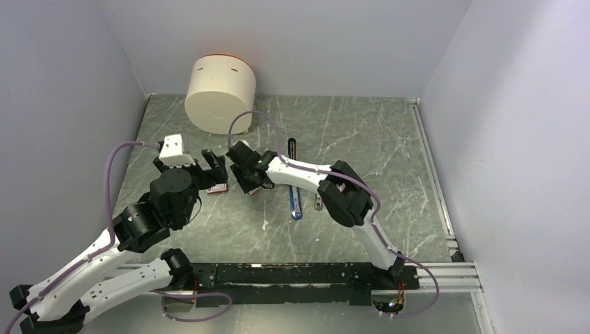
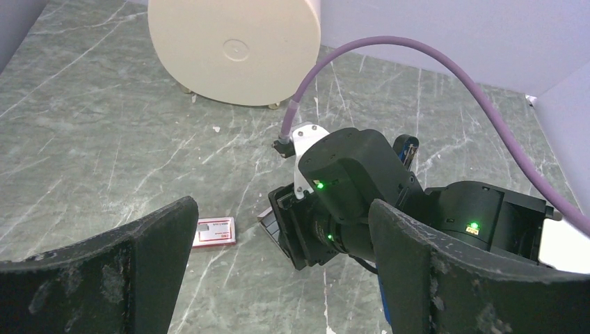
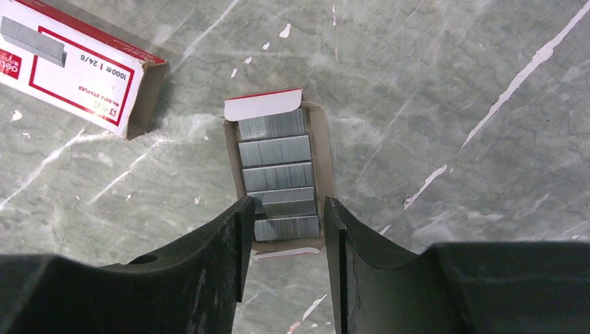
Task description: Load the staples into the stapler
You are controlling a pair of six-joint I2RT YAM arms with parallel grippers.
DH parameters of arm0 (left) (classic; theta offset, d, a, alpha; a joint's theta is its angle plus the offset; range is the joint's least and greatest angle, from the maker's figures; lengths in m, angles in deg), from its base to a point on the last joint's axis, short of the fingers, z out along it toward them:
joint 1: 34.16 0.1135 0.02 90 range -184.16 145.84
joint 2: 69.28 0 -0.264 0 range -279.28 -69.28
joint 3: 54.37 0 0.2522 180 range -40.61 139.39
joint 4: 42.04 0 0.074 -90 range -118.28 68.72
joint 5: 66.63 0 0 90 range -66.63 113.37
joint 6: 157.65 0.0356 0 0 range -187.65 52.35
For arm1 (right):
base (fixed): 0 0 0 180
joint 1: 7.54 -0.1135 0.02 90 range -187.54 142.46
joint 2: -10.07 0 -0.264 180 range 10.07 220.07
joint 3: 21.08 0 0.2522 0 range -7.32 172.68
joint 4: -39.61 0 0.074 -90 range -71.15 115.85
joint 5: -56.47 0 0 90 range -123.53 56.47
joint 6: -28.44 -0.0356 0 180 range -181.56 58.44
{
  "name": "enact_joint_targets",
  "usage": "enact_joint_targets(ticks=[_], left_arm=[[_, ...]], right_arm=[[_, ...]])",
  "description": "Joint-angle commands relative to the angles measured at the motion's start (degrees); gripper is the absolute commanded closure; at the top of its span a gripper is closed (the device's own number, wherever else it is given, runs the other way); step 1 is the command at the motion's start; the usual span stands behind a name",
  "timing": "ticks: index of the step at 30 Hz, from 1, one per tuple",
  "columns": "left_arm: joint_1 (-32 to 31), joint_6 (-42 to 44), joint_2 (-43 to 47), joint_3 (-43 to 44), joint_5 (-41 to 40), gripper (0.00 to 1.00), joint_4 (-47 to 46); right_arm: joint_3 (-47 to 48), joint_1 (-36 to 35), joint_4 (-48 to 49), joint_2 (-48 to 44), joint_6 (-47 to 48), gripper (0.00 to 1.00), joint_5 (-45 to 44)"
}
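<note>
The right end effector (image 3: 287, 203) is released. Its two dark fingers (image 3: 209, 264) stand partly apart and straddle the near end of an open card tray (image 3: 321, 139) lying flat on the bench (image 3: 452, 104). The staples (image 3: 275, 149) fill that tray in silvery blocks stacked away from the fingertips. One short block (image 3: 289, 203) sits slightly askew directly between the fingertips, with a sliver of gap on each side. Beyond the fingertips and to their left lies the red-and-white box (image 3: 69, 66), flat with its label up and apart from the tray. The stapler (image 1: 296, 202) lies opened out long on the bench behind this end effector, on its right, and the right arm crosses over its middle. The left end effector (image 2: 282, 205) is released too, spread wide and holding nothing. It faces the right wrist, with the box low between its fingers, nearer the left one. A cream drum (image 2: 233, 49) stands well beyond.
</note>
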Motion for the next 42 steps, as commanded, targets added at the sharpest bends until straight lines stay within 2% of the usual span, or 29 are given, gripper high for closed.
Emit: enact_joint_targets(ticks=[1, 7, 15, 21, 27, 35, 42], left_arm=[[0.39, 0.41, 0.07, -0.38, -1.30, 0.03, -0.89], [0.40, 0.33, -0.10, -0.38, -1.19, 0.03, -0.81], [0.40, 0.41, -0.18, -0.47, -1.19, 0.03, -0.81], [0.39, 0.46, -0.34, -0.46, -1.08, 0.03, -0.81], [0.40, 0.34, -0.38, -0.55, -0.94, 0.03, -0.81], [0.40, 0.42, -0.46, -0.54, -1.00, 0.03, -0.81], [0.33, 0.43, -0.54, -0.47, -0.84, 0.03, -0.93]], right_arm=[[0.62, -0.37, 0.47, 1.67, 1.63, 0.54, -0.98], [0.90, -0.83, 0.27, 2.21, 2.46, 0.55, -1.05], [0.46, -0.78, 0.91, 1.23, 1.56, 0.63, -2.14], [0.65, -0.84, 0.50, 0.54, 1.51, 0.57, -2.88], [0.43, -0.92, 0.20, 0.04, 1.54, 0.55, -3.52], [0.63, -0.88, 0.30, -0.03, 1.00, 0.65, -2.83], [0.20, -0.88, 0.69, -1.51, 0.27, 0.67, -3.86]])
